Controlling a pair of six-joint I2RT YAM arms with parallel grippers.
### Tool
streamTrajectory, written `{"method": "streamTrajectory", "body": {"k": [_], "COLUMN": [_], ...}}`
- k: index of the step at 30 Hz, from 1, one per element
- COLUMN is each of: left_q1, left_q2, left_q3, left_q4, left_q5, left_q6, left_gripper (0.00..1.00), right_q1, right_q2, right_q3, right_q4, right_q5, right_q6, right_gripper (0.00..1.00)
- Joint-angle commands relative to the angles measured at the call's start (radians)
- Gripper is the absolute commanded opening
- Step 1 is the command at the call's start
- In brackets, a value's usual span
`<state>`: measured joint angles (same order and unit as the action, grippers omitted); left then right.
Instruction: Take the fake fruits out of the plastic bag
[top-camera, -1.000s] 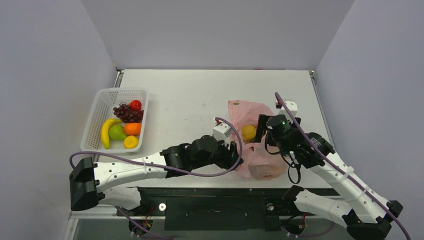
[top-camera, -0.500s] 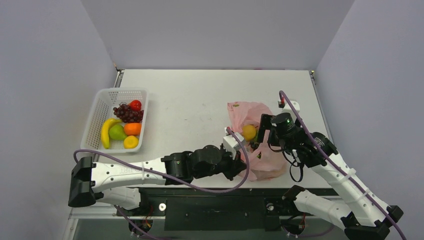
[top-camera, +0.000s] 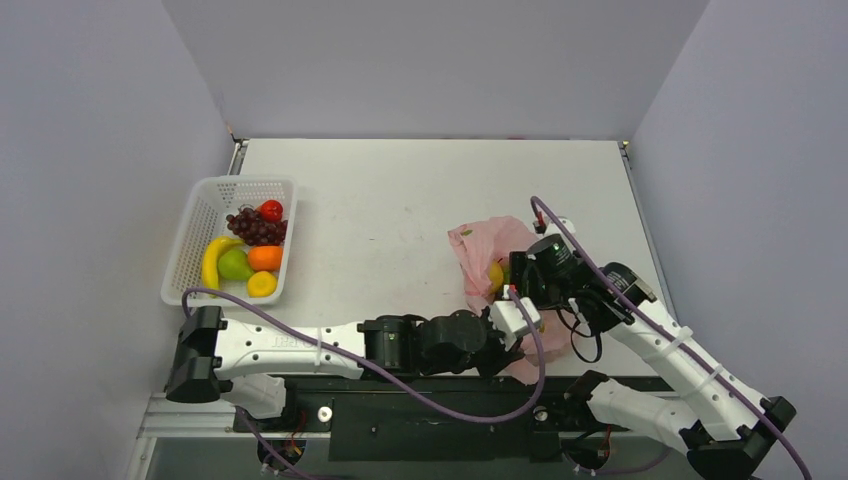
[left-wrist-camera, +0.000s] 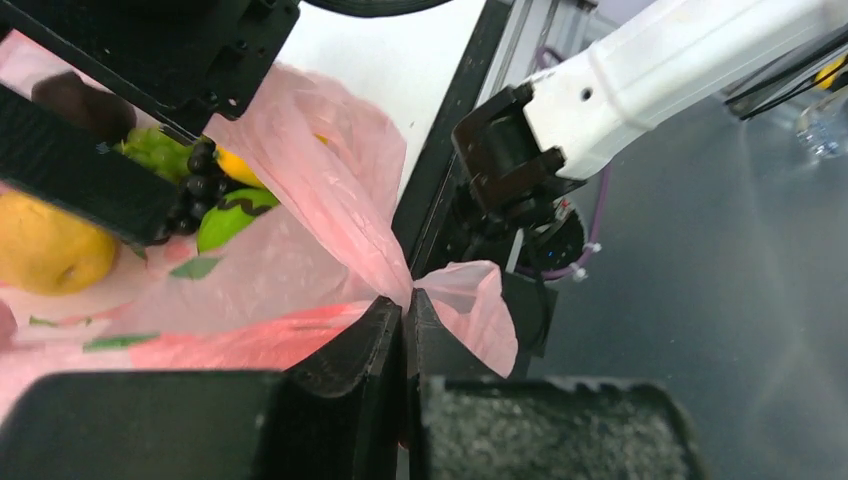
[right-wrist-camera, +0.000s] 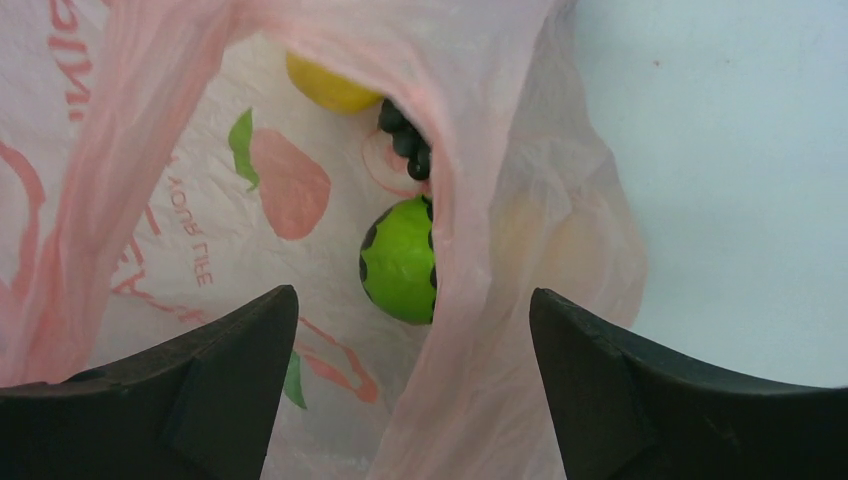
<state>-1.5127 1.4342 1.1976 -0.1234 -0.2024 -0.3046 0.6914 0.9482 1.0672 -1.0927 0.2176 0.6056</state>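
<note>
The pink plastic bag (top-camera: 478, 247) lies bunched at the table's near right. My left gripper (left-wrist-camera: 408, 303) is shut on a pinch of its film at the near corner (top-camera: 516, 322). My right gripper (right-wrist-camera: 412, 300) stands open in the bag's mouth, with a fold of pink film (right-wrist-camera: 470, 330) hanging between its fingers. Inside the bag I see a green fruit (right-wrist-camera: 400, 262), dark grapes (right-wrist-camera: 405, 140) and a yellow fruit (right-wrist-camera: 325, 88). In the left wrist view the same yellow fruit (left-wrist-camera: 50, 245) shows beside the right gripper's black fingers (left-wrist-camera: 85, 175).
A white mesh basket (top-camera: 197, 222) at the left holds a banana (top-camera: 210, 266), a green pear (top-camera: 236, 265), an orange (top-camera: 265, 257), a yellow fruit (top-camera: 262, 284), purple grapes (top-camera: 255, 228) and a red fruit (top-camera: 271, 210). The table's near edge runs just under the bag.
My left arm has swept right along the near edge and shut on the bag's near corner. The right gripper has moved down into the bag's mouth, and the bag has bunched up.
</note>
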Motion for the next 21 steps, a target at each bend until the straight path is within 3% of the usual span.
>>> {"method": "streamTrajectory", "body": {"k": [1, 2, 4, 7, 8, 10, 13, 17, 21], "left_q1": [-0.003, -0.003, -0.003, 0.000, 0.002, 0.014, 0.064, 0.173, 0.221], "left_q2": [0.010, 0.010, 0.004, -0.037, -0.053, -0.117, -0.237, -0.291, -0.241], "left_q3": [0.049, 0.045, 0.028, -0.034, -0.050, -0.098, -0.171, -0.186, -0.132], "left_q4": [-0.034, -0.034, -0.031, -0.013, 0.001, 0.031, 0.094, 0.161, 0.173], "left_q5": [-0.002, 0.001, 0.013, 0.036, 0.042, 0.057, 0.061, 0.121, 0.171], "left_q6": [0.022, 0.019, -0.006, -0.037, -0.057, -0.086, -0.126, -0.175, -0.165], "left_gripper": [0.00, 0.00, 0.04, 0.19, 0.32, 0.47, 0.62, 0.66, 0.66], "right_q1": [0.040, 0.042, 0.043, 0.045, 0.044, 0.046, 0.048, 0.049, 0.052], "right_q2": [0.003, -0.001, -0.027, -0.150, -0.193, -0.248, -0.302, -0.308, -0.322], "right_q3": [-0.040, -0.045, -0.054, -0.125, -0.137, -0.168, -0.224, -0.262, -0.275], "right_q4": [-0.023, -0.023, -0.019, 0.081, 0.130, 0.208, 0.273, 0.302, 0.325], "right_q5": [0.004, 0.019, 0.082, 0.085, 0.057, -0.019, -0.049, -0.073, -0.090], "right_q6": [-0.004, 0.000, 0.022, 0.015, 0.017, 0.010, 0.016, 0.027, 0.053], "right_gripper": [0.68, 0.41, 0.03, 0.00, 0.00, 0.00, 0.00, 0.00, 0.00]}}
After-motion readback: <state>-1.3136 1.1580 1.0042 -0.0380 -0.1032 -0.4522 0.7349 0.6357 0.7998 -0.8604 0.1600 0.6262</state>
